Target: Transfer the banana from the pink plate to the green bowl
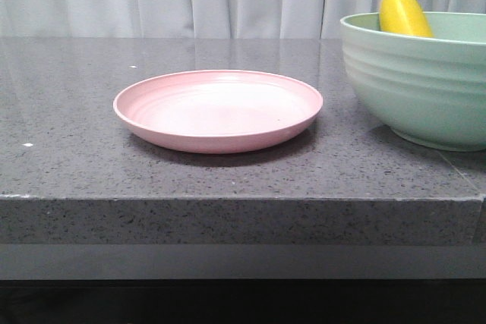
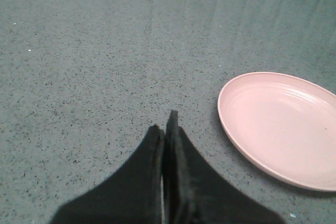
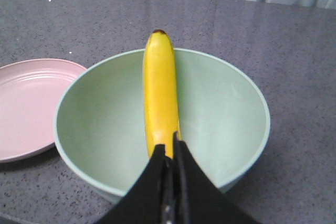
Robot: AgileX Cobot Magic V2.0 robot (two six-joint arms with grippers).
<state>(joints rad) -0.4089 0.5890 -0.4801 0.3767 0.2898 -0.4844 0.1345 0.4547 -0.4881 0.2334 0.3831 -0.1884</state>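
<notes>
We find the banana (image 3: pixel 159 95) already in the bowl (image 3: pixel 220 108), leaning across it with its dark tip propped on the far rim, straight ahead of our right gripper (image 3: pixel 169 150). Those fingers are pressed together well clear of the banana's near end; they clasp nothing. The left gripper (image 2: pixel 165 129) is likewise closed and empty, hovering over bare counter (image 2: pixel 94 66) with the plate (image 2: pixel 283 124) off to one side of its tips.

We judge the banana light and stiff enough to keep its curve, with a smooth skin that could slide against the slick bowl wall. Should it need resettling, we would take it across the thick middle, where the fingers can straddle it squarely, rather than at the tapering ends. It looks plump and firm, so a moderate squeeze should do.

For room: the bowl's rim stands well above the plate's low lip, and the wall would rise close around our right fingers if they reached in, so we would lift clear before any sideways move. In the front view the bowl sits near the counter's right side and runs out of the picture. The plate (image 1: pixel 220 111) lies empty beside it, not touching. The counter's front edge is near both.
</notes>
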